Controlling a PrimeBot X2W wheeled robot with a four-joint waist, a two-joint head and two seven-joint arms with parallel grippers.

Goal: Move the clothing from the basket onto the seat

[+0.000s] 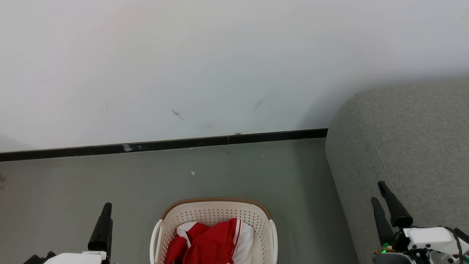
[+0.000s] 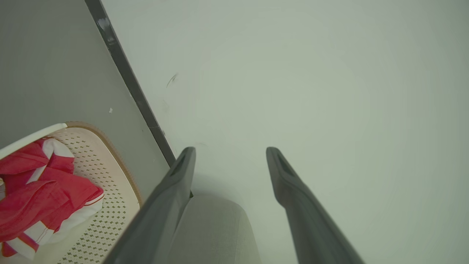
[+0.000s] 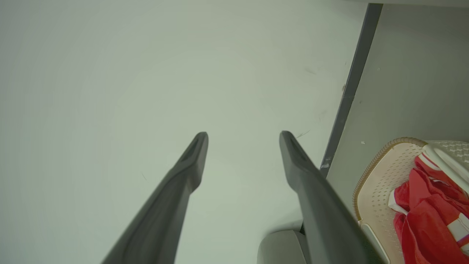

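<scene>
The red and white clothing (image 1: 209, 242) lies crumpled inside the cream basket (image 1: 216, 212), which stands on the floor at the bottom middle of the head view. The grey seat (image 1: 403, 139) rises at the right, beside the basket. My left gripper (image 1: 106, 209) stands at the lower left, away from the basket. My right gripper (image 1: 378, 191) hovers over the seat's front part. In the left wrist view the left gripper (image 2: 231, 152) is open and empty, with the clothing (image 2: 40, 194) and basket (image 2: 110, 176) to its left. The right gripper (image 3: 243, 135) is open and empty too, with the basket (image 3: 377, 176) and clothing (image 3: 425, 220) at the right.
A white wall (image 1: 220, 66) with a black baseboard (image 1: 165, 145) runs behind the basket. Grey floor (image 1: 91, 179) spreads to the left of the basket and between it and the wall. A narrow strip of floor separates basket and seat.
</scene>
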